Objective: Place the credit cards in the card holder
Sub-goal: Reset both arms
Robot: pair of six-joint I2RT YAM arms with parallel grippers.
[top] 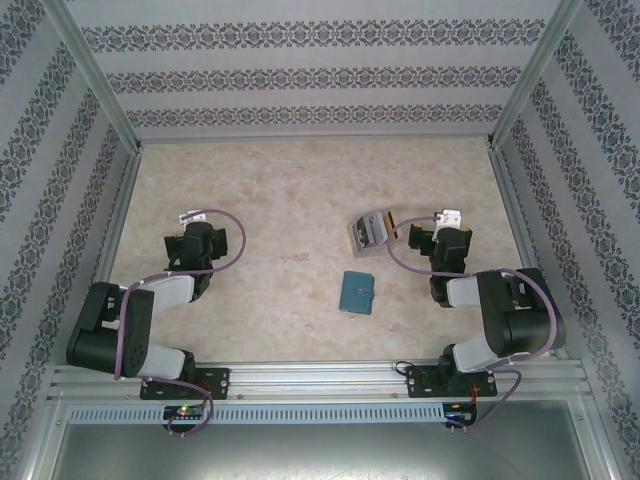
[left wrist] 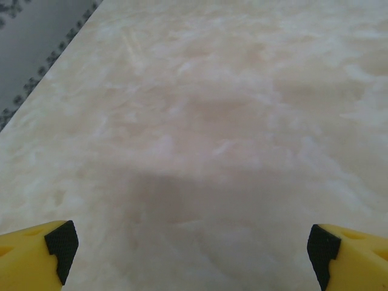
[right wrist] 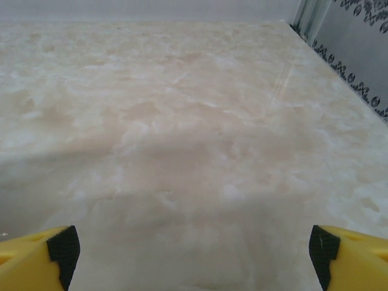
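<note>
Nearest my side of the bench (top: 280,200), the card holder (top: 356,292) lies flat and folded shut, a teal square between the two arms and closer to the right one. Nothing touches it.

Further out, the left end effector (top: 195,220) hangs over bare bench, well apart from everything. In its wrist view the left end effector (left wrist: 194,254) stands wide open, with yellow fingers (left wrist: 36,257) at the lower corners and only marbled surface between them. The right end effector (right wrist: 194,254) is likewise spread wide and carries nothing. From above, the right end effector (top: 447,222) sits just beside the credit cards (top: 368,232), a grey stack with a yellow-orange edge. I cannot tell whether they rest in some container.

I judge the task to be at its start, with no card gripped and the holder unopened. The next move calls for unfolding the holder and keeping it open with one arm. The other must then lift a single thin card by its edge, which looks fiddly.

I can read no brand, label or writing. The walls carry only a repeating ornamental pattern.
</note>
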